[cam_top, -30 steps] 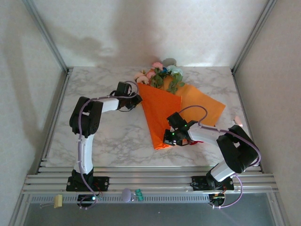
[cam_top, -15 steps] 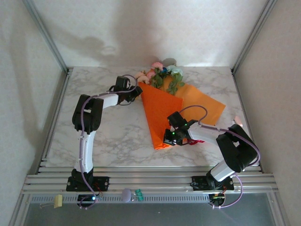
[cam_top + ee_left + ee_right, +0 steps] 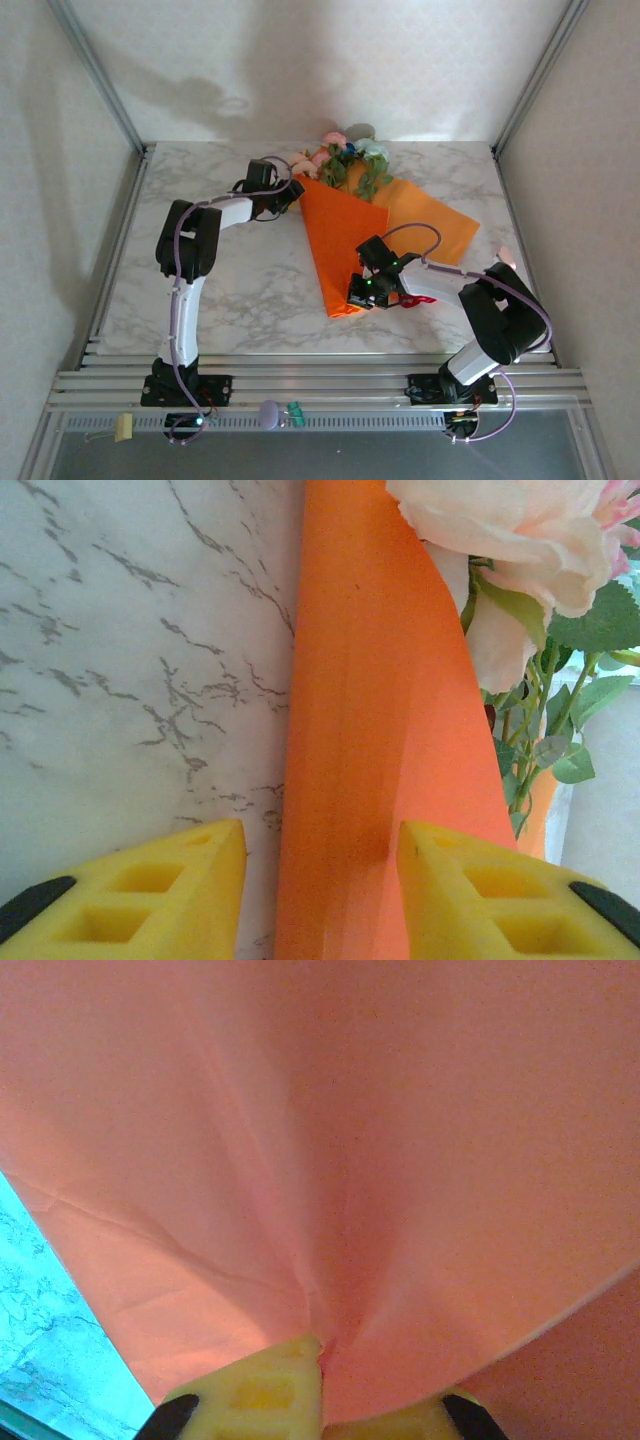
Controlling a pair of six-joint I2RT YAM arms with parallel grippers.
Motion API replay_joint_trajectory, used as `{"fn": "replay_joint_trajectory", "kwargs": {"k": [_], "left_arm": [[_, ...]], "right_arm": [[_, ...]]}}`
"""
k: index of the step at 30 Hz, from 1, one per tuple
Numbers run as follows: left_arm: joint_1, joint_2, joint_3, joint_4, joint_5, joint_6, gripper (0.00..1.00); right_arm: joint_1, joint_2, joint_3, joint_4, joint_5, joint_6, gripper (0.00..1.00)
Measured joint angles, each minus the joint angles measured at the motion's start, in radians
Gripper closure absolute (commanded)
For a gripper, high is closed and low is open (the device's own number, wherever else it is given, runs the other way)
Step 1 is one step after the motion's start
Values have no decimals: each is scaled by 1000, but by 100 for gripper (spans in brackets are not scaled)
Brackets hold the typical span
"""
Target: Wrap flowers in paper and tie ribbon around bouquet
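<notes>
**Wrap half done: right pinches the tip, left open at the wide end**

Orange paper lies on the marble table, right of centre. One flap is folded over into a rough cone, and the other side is spread flat toward the right edge. The flowers stick out of the wide end near the far edge, pink and pale heads with green leaves.

The right gripper sits at the narrow tip, toward the near edge. Its jaws are clamped on a gather of paper, which puckers into the yellow fingers. This is likely to anchor the point so the cone doesn't unroll.

The left gripper is at the top-left of the folded flap. Its jaws are partly apart and straddle the fold line, and nothing is gripped between them. The paper runs up to a pale pink bloom.

A bit of red ribbon shows by the right gripper, not tied yet. Judged mid-wrap: the flat side probably needs folding over next, and thin paper may spring open once let go
</notes>
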Motion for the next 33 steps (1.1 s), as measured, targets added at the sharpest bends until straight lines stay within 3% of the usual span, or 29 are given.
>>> {"fn": "replay_joint_trajectory", "kwargs": {"k": [5,15,16,18,21,28,33], "left_arm": [[0,3,-13,18,-1,-5,97],[5,10,-13,15,-2,-3,100],[5,10,-11,12,-2,-2,92],[6,10,-10,7,-4,5,60],[10,0,-10,10,-18,13,44],[5,-270,-226,-72,-111,26,41],[-95,-362,-366,-63,-96,26,42]], "right_arm": [[-2,1,0,0,-7,0,100],[-3,1,0,0,-7,0,100],[-3,1,0,0,-7,0,100],[-3,0,0,0,-7,0,100],[-3,0,0,-2,-7,0,100],[-3,-2,0,-6,-7,0,100],[-3,-2,0,-8,-7,0,100]]}}
